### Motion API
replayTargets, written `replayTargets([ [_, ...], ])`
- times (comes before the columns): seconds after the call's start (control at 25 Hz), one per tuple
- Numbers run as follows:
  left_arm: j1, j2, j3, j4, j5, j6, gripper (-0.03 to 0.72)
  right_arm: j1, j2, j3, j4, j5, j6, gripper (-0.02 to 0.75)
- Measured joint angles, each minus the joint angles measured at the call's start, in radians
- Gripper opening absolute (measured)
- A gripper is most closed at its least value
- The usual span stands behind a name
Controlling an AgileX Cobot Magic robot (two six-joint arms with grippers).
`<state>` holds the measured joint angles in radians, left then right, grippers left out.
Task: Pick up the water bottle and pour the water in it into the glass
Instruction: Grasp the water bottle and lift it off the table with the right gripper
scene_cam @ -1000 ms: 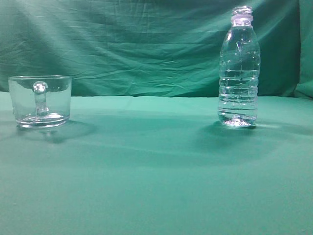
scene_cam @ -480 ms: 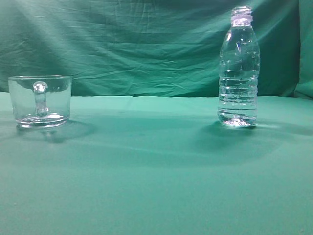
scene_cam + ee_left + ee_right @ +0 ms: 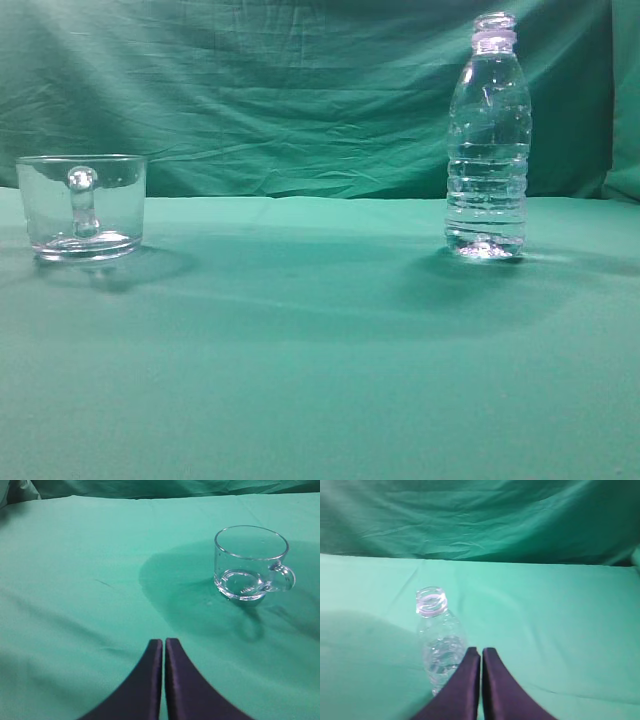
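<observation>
In the left wrist view the left gripper fills the bottom centre of the frame, its two dark fingers pressed together with only a hairline slit between them and nothing held. Beyond it, in the upper right of that frame, the glass stands upright on the green cloth, well apart from the fingertips, its handle pointing to the right. In the right wrist view the right gripper likewise sits at the bottom centre with its fingers closed on nothing; the bottle stands upright just left of and behind the tips, its open pale-ringed mouth toward the camera; contact cannot be told. In the exterior view the glass rests at the left edge, handle facing the camera, and the bottle at the right, holding water. A wrinkled green backdrop hangs behind.
</observation>
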<state>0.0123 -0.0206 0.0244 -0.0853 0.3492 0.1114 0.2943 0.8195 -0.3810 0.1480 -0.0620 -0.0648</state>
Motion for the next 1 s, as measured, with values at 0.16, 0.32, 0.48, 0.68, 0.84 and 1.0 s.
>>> replayTargets([
  [0.16, 0.0, 0.0, 0.0, 0.0, 0.0, 0.0, 0.0, 0.078, 0.176, 0.0, 0.0, -0.156, -0.006, 0.033],
  [0.32, 0.0, 0.0, 0.0, 0.0, 0.0, 0.0, 0.0, 0.106, 0.341, -0.004, -0.015, -0.301, -0.006, 0.225],
  [0.48, 0.0, 0.0, 0.0, 0.0, 0.0, 0.0, 0.0, 0.108, 0.477, -0.008, -0.038, -0.415, 0.029, 0.565],
  [0.68, 0.0, 0.0, 0.0, 0.0, 0.0, 0.0, 0.0, 0.108, 0.615, -0.008, -0.072, -0.52, 0.093, 0.645],
  [0.84, 0.0, 0.0, 0.0, 0.0, 0.0, 0.0, 0.0, 0.108, 0.751, -0.019, -0.143, -0.651, 0.146, 0.645],
  [1.0, 0.0, 0.0, 0.0, 0.0, 0.0, 0.0, 0.0, 0.108, 0.887, -0.088, -0.193, -0.725, 0.174, 0.645],
])
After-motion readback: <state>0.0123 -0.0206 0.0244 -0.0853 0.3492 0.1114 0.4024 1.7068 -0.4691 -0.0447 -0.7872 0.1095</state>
